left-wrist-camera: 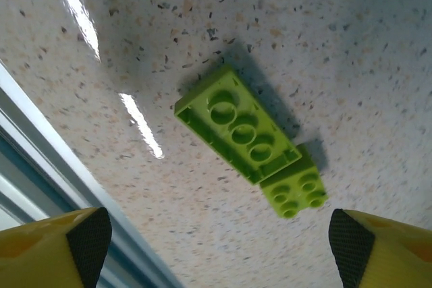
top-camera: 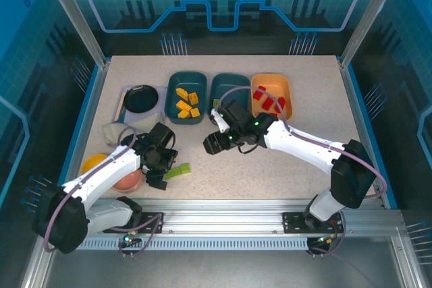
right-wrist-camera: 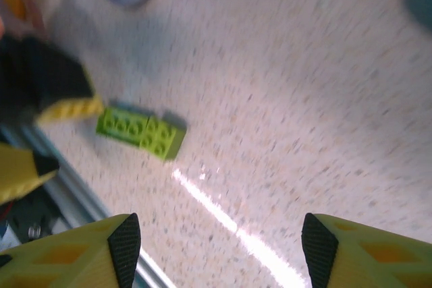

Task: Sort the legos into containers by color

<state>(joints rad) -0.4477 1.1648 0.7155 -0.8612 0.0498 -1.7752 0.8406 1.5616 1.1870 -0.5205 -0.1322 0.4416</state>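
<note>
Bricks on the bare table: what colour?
Light green bricks; clearest in the left wrist view.

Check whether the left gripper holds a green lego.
No, the left gripper stands open, the green legos lying loose below it.

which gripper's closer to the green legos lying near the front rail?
Left. The left gripper hovers open right over the green legos; the right gripper sits off to their right, mid-table.

Overhead view from behind; left wrist view close above the green bricks (left-wrist-camera: pixel 237 130), right wrist view shows the same bricks from farther off
</note>
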